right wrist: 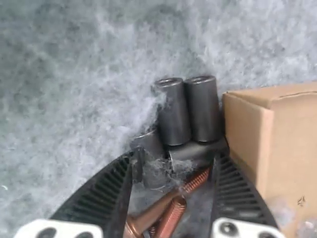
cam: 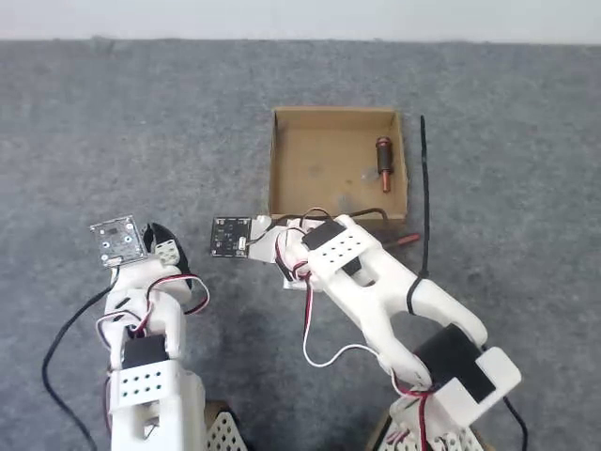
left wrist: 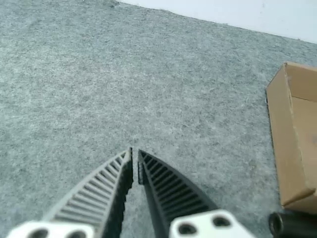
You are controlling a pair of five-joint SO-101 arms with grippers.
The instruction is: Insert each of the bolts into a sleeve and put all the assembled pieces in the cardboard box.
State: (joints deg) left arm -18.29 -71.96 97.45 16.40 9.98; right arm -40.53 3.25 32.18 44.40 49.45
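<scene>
One assembled piece [cam: 384,162] is seen lying inside the cardboard box [cam: 319,174], close to its right wall, so a first part of the task is judged done. The larger part is not yet done. Several dark sleeves [right wrist: 188,109] and copper bolts [right wrist: 166,215] are gathered on the grey surface [cam: 141,122] just beside the near left corner of the box, and none of them is seen joined. The right gripper [right wrist: 176,163] is spread open low over this cluster, with bolts lying between its jaws but nothing grasped. The left gripper [left wrist: 134,163] is clenched on nothing above bare surface, apart from the box. The pick is judged to be hampered by crowding: two sleeves are pressed side by side, others are tucked against them, the bolts are crossed over one another, and the box wall is close by. A black cable [cam: 424,188] is laid along the right side of the box
</scene>
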